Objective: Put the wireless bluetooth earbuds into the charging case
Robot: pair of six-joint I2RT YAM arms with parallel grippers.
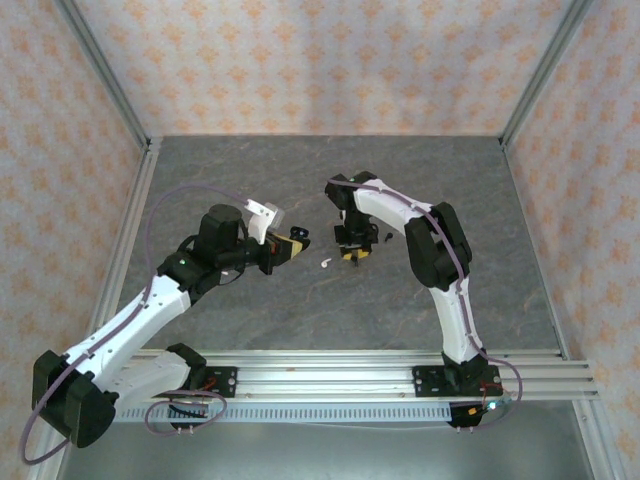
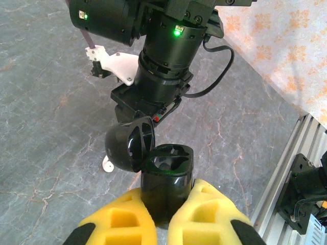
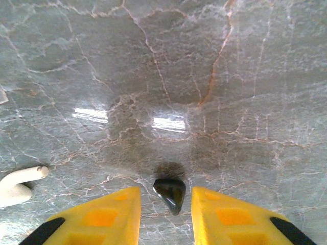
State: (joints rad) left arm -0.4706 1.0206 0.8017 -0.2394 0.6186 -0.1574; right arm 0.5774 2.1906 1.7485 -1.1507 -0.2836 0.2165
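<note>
**Black earbud lay between spread fingers while the case waited open**

The left gripper [image 2: 162, 212] was pinching the lower body of the black charging case [image 2: 167, 176], holding it off the table [image 3: 163, 61]; its lid [image 2: 127, 145] was swung wide to one side and the two sockets were bared, probably so that an earbud could be dropped straight in.

The right gripper [image 3: 164, 193] pointed down at the table with its fingers spread; a black earbud [image 3: 171, 194] sat in the gap between them with bare stone showing on either side, so nothing was pinched. The fingers straddled it evenly, which looked like a lineup for a pick.

That earbud was teardrop-shaped; its long axis ran roughly along the gap, with the broad end away from the wrist and the narrow tip toward it, slightly askew.

A white earbud [image 3: 18, 186] lay flat on the table to one side of the fingers, apart from them; its stem lay across the view, tip toward the black one.
</note>
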